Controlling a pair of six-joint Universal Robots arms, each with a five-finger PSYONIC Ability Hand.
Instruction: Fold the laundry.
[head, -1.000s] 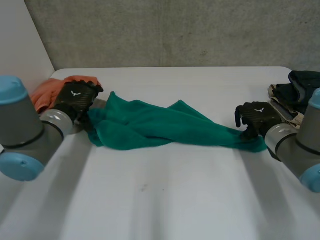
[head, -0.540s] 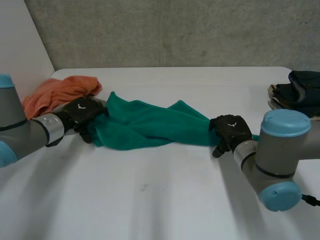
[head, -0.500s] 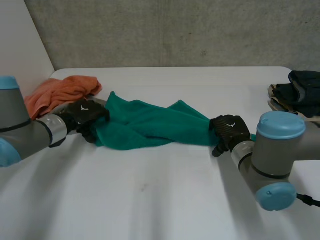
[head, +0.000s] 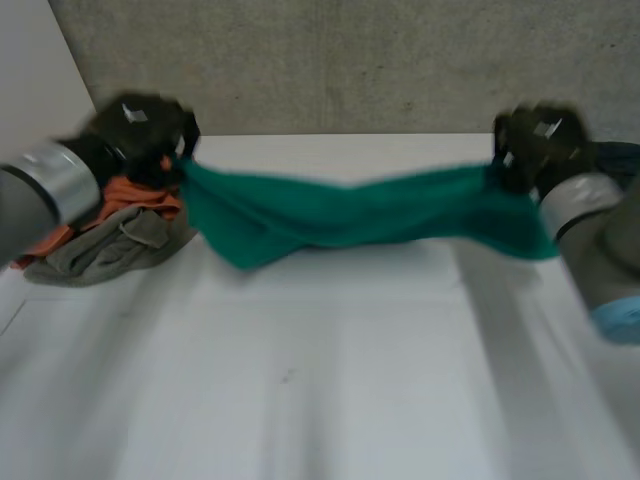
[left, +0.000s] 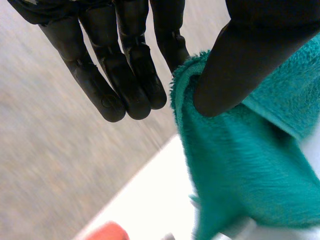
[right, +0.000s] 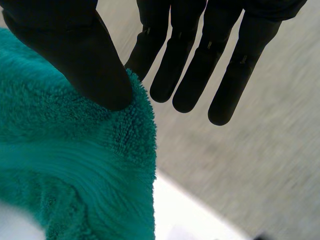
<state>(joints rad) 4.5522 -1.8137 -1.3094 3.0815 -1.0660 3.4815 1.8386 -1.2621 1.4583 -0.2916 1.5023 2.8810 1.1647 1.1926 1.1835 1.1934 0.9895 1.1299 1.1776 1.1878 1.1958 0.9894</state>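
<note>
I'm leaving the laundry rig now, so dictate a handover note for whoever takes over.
Left hand: pinching the left end of the green towel, thumb against finger.
Right hand: pinching its right end likewise.
Towel hangs stretched between them above the table, sagging.
Orange and grey clothes piled beside the left hand.
Done: towel picked up.
Left: lay flat, fold, then the pile.

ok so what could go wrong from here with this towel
The left hand and right hand each pinch only the green towel's edge, so it could slip free. It sags bunched in the middle, so creases may get folded in. Its left end hangs near the clothes pile and might snag it.
</note>
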